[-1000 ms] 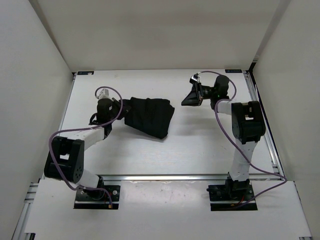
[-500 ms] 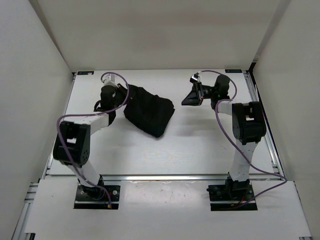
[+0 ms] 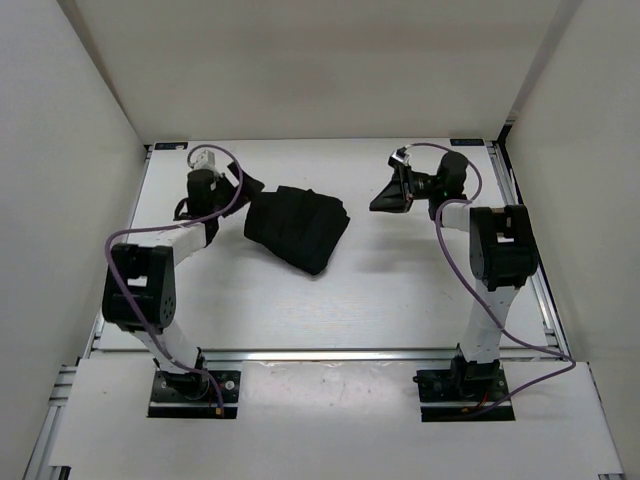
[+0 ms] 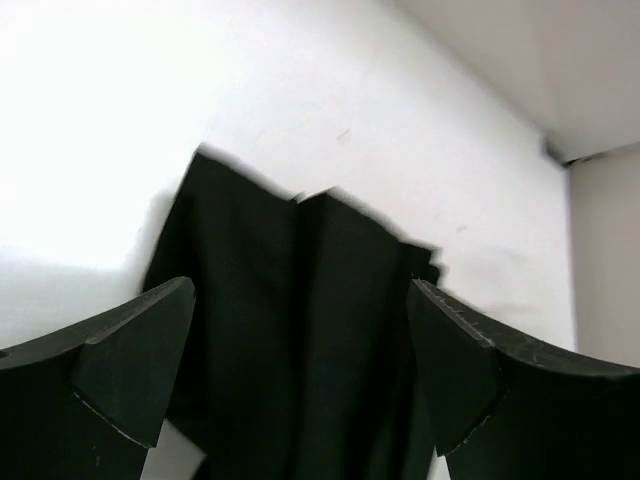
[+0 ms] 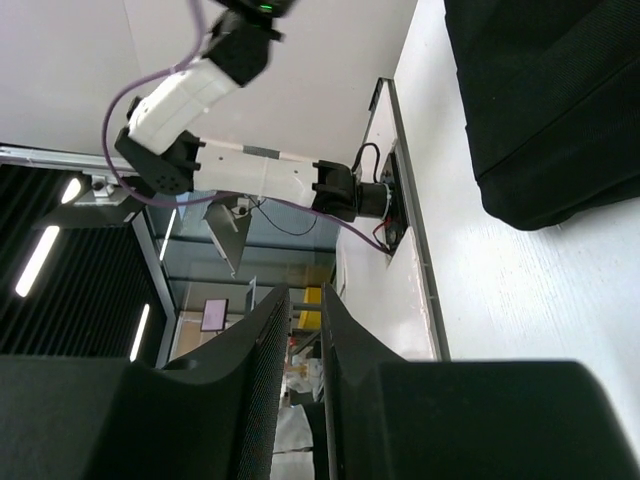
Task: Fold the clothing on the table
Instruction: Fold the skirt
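Looking down from the top view, the clothing lies as a rumpled dark bundle on the counter, in the upper middle of the frame. The left tool sits just beside its upper-left edge, and the right tool hangs well apart at upper right.

In the left wrist view the jaws stand wide apart and empty, with creased fabric filling the lower centre between them.

In the right wrist view the jaws are almost together, gripping nothing, with fabric at upper right.

The fold likely wants a clean pinch on one outer edge only. Lift it low and lay it across so the edges line up.
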You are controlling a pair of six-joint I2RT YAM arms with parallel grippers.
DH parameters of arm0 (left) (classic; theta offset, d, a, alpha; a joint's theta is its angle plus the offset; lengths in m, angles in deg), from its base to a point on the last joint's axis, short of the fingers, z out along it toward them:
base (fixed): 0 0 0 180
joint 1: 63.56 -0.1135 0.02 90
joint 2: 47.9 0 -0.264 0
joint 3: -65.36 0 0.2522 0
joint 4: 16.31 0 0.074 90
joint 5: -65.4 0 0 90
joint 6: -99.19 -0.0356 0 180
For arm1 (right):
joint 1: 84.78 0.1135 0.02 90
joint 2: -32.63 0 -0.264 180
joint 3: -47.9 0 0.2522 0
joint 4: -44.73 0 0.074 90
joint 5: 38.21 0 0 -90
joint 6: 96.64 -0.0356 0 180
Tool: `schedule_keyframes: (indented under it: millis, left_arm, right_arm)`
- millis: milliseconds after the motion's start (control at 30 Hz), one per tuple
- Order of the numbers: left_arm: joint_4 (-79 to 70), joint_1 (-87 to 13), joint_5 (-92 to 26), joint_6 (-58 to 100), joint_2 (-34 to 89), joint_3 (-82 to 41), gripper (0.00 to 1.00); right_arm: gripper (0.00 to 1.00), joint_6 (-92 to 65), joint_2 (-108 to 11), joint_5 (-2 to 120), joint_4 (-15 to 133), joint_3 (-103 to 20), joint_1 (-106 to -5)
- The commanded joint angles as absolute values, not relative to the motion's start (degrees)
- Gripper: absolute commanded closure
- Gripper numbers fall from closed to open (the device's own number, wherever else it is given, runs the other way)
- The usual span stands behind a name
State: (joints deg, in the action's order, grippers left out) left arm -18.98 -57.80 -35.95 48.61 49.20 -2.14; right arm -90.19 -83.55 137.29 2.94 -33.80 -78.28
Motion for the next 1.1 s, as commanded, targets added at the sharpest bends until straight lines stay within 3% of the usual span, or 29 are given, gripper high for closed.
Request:
schedule_keyframes:
  millis: [0,167,233,367,500,733,833,1000,1033,1067]
  left_arm:
    - [-20.6,-57.4,-38.3,46.5,41.1,-7.7,0.01]
    - [-31.2,-61.0,-63.9,68.3,48.5,-4.4,0.01]
    - [-32.7,-59.7,-67.0,70.6,52.9,-2.0,0.01]
    - [-45.2,-58.1,-69.3,76.4,57.7,2.0,0.01]
    - [-52.6,-56.8,-70.2,80.8,65.8,2.6,0.10]
    - [-46.2,-56.5,-68.4,75.2,75.1,-3.2,0.16]
    - [-46.6,-57.0,-66.6,75.6,72.9,-2.5,0.18]
    - [-42.5,-56.5,-63.2,70.1,62.4,-4.5,0.09]
    - [-40.7,-55.9,-62.8,68.4,60.0,-5.6,0.14]
    - [-40.0,-55.1,-62.7,67.9,57.8,-7.0,0.38]
  right_arm:
    - [0.76,-88.9,-80.3,147.9,2.2,-33.3,-79.0]
    - [0.76,-88.7,-79.5,147.8,2.9,-31.9,-80.0]
    - [0.76,-88.3,-79.7,147.7,3.3,-31.3,-80.1]
    - [0.76,-88.0,-79.7,147.9,3.8,-30.8,-80.2]
    - [0.76,-87.0,-79.8,147.8,6.3,-31.1,-80.4]
    - [0.76,-85.0,-78.8,147.6,9.0,-31.8,-80.4]
    - [0.76,-84.7,-78.2,147.9,9.5,-30.9,-80.8]
    - [0.75,-84.5,-77.7,147.9,9.1,-29.8,-81.5]
    - [0.75,-84.6,-77.9,147.7,9.0,-29.4,-81.5]
    - [0.80,-84.5,-77.7,147.9,9.0,-29.3,-81.5]
